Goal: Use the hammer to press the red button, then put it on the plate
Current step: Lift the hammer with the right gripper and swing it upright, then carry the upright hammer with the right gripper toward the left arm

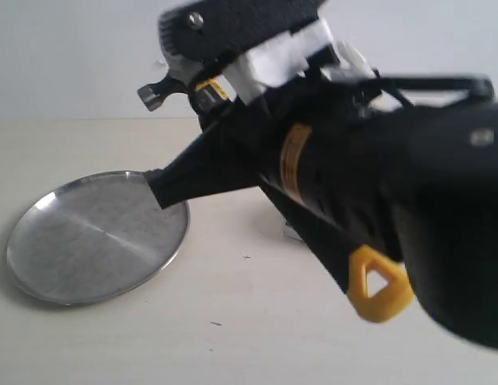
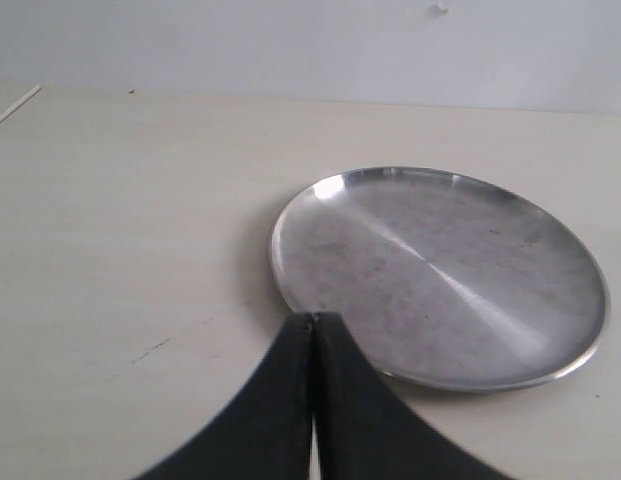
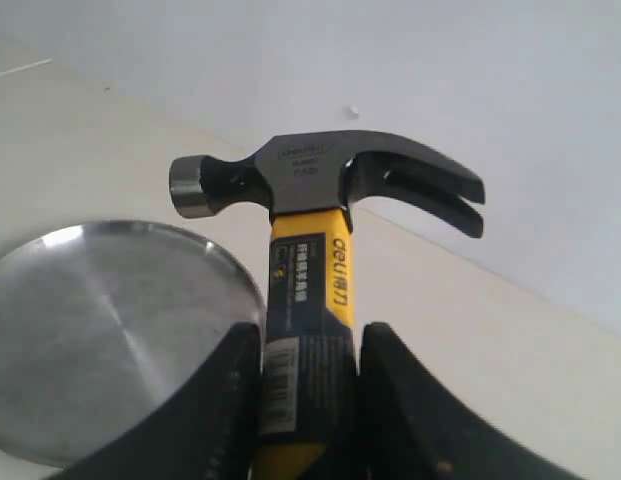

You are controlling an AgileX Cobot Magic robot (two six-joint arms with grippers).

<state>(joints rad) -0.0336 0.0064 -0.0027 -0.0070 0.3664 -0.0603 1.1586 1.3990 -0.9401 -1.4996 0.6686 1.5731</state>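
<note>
My right gripper [image 3: 310,345] is shut on the black and yellow handle of the hammer [image 3: 308,265]. The hammer stands upright, its dark steel head above the jaws and beside the plate [image 3: 90,330]. In the exterior view the hammer's steel face [image 1: 155,96] pokes out at upper left, above the plate [image 1: 96,241]. My left gripper [image 2: 312,320] is shut on nothing, its tips at the near rim of the plate [image 2: 440,270]. My right gripper's black tips [image 1: 159,188] reach the plate's right edge in the exterior view. The red button is out of view.
A black arm fills the right half of the exterior view and hides the table behind it. A small silvery bit [image 1: 293,233] shows under that arm. A pale wall [image 2: 290,40] backs the table.
</note>
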